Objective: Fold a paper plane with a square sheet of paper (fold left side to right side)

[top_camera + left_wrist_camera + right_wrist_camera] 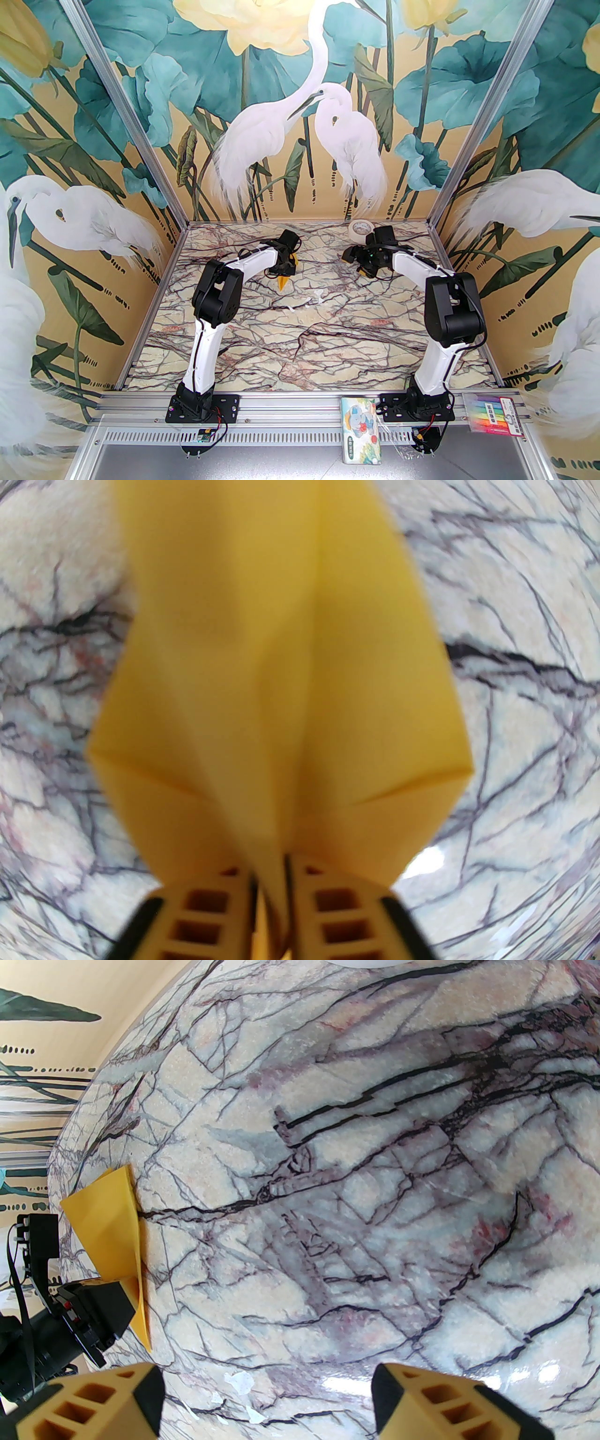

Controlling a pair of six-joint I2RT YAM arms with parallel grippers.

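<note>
The paper plane (281, 667) is a folded yellow dart with a centre crease, and it stretches away from my left gripper (271, 892). Its tail sits between the two yellow fingers, which stand close together on it. From above, the plane's (282, 281) tip pokes out below the left gripper (283, 271) at the table's middle back. In the right wrist view the plane (110, 1222) stands on edge on the marble at the left. My right gripper (267, 1396) hangs open over bare marble, well right of the plane, with nothing between its fingers.
A cream tape roll (361, 228) lies at the back of the marble table (300, 347), just behind the right gripper (349, 255). Small white scraps (311, 300) lie near the table's centre. A tissue pack (361, 429) and a marker pack (492, 412) rest on the front rail.
</note>
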